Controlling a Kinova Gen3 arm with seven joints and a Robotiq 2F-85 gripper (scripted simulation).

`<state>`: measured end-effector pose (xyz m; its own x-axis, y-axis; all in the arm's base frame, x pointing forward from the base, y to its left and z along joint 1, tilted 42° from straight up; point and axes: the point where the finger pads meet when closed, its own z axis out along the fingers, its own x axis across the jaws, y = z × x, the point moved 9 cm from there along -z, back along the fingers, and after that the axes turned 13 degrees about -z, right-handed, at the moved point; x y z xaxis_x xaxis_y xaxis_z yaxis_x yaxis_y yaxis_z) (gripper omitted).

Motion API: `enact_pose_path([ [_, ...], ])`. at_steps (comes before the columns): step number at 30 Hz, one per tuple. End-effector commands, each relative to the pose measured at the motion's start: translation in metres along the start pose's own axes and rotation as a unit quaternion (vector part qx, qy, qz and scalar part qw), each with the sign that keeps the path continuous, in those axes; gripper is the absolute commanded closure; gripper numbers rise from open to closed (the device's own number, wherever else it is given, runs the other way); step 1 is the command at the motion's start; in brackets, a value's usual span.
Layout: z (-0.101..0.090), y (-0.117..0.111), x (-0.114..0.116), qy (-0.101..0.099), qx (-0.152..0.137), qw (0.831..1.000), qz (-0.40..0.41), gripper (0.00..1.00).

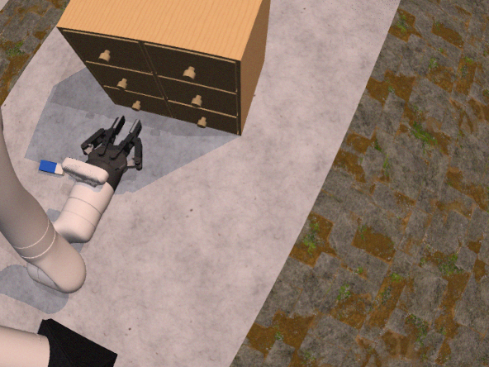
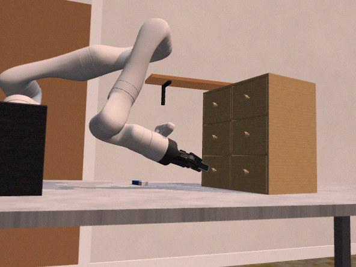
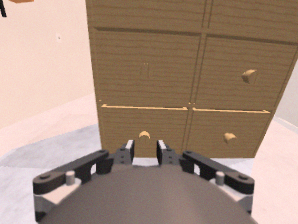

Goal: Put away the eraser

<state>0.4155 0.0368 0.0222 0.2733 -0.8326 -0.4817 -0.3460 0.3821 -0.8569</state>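
Two parted, empty fingers of the gripper (image 1: 130, 121) (image 2: 205, 167) (image 3: 146, 145) point at the bottom-left knob (image 1: 136, 106) (image 2: 213, 170) (image 3: 144, 135), seemingly just ahead of them.

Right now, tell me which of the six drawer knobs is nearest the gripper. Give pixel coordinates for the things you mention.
The bottom-left knob (image 1: 136, 106) (image 2: 213, 170) (image 3: 144, 135): it alone sits just beyond the fingertips; the other five are farther off.

No readable text, labels, brands, numbers or signs anywhere.

Pale plain wall, brown panel (image 2: 63, 120), wooden shelf (image 2: 180, 82) (black bracket (image 2: 163, 94) beneath), mossy stone-patterned floor (image 1: 372, 248)
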Motion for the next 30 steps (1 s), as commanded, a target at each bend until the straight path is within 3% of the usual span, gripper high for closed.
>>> enact_pose_path([
  [1,0.0046,0.0062,-0.0005,0.000,-0.005,1.000,0.003,0.67],
  [30,0.0052,0.0072,-0.0030,-0.003,-0.005,1.000,0.004,0.67],
])
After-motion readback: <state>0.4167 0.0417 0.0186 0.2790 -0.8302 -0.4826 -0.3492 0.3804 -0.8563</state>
